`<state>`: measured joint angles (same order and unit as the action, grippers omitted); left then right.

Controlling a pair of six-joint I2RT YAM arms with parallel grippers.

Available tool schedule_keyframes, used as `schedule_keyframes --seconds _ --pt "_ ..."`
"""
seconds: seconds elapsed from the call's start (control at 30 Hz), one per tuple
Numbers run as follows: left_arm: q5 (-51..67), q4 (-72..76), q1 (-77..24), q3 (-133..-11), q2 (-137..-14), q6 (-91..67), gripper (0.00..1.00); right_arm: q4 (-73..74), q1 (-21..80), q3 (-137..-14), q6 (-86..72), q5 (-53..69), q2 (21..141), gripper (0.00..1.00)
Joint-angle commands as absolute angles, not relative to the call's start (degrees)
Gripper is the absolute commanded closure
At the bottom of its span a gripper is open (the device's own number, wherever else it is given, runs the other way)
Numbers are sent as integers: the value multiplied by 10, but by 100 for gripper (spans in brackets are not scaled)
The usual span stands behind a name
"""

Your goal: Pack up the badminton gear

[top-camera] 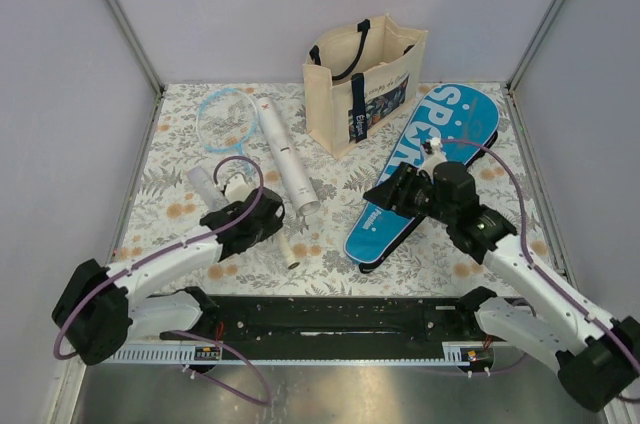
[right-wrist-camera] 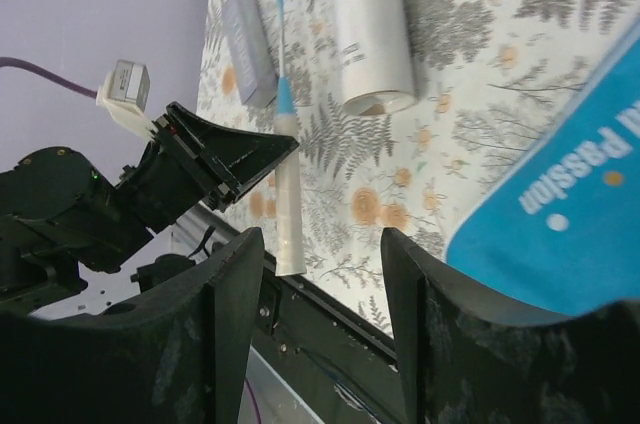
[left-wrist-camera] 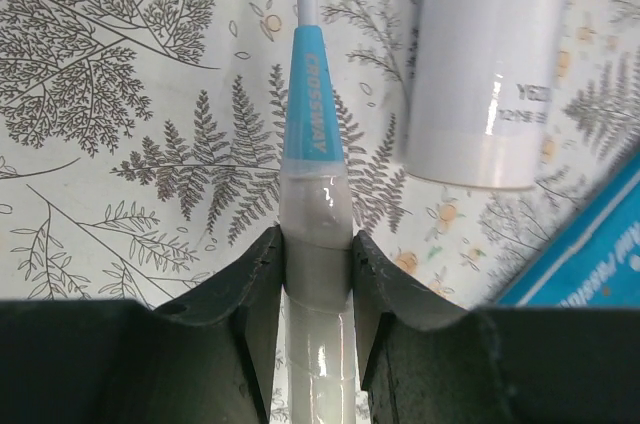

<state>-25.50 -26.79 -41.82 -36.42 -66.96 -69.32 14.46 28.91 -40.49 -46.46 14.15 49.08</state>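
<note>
One light-blue racket (left-wrist-camera: 303, 94) lies beside the white tube (top-camera: 285, 159), its stiff white handle clamped by the left gripper (left-wrist-camera: 317, 244): probably light, whippy in the shaft, best held there. Open-jawed, the right gripper (right-wrist-camera: 322, 244) hangs above the blue case (top-camera: 455, 114).

Table (top-camera: 165, 164): cloth with grey ferns and orange flowers.
Cream tote bag (top-camera: 365, 79) stands upright at far middle.
Long white tube (top-camera: 288, 159) lies slanted, left of bag, open end toward near side.
Light-blue racket (left-wrist-camera: 305, 114): round head at far left, beside far end of tube; white handle points to near edge, just beside open end of tube.
Small grey box (top-camera: 202, 184) lies left of tube.
Blue case (top-camera: 455, 119) with word "SPORT" lies slanted on right side, wide end far, just beside bag, thin end near.
</note>
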Motion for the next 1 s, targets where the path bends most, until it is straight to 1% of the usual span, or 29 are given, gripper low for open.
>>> schedule_keyframes --seconds 0.0,0.13,0.23,0.47,0.73,0.97 --pt "-241 -232 -416 -336 -586 -650 100 32 373 -465 -479 106 575 40" --pt "-252 -245 -416 -307 -526 -655 100 -31 437 -528 -483 90 702 38" --pt "-255 -243 -416 -283 -490 -658 100 -49 473 -602 -484 90 798 37" --pt "-233 -237 -416 -234 -398 -664 100 -107 509 -690 -493 89 954 35" --pt "-227 -229 -416 -199 -292 -651 100 -156 515 -755 -508 164 1084 35" --pt "-212 -221 -417 -178 -244 -663 100 -158 538 -816 -516 185 1160 36"
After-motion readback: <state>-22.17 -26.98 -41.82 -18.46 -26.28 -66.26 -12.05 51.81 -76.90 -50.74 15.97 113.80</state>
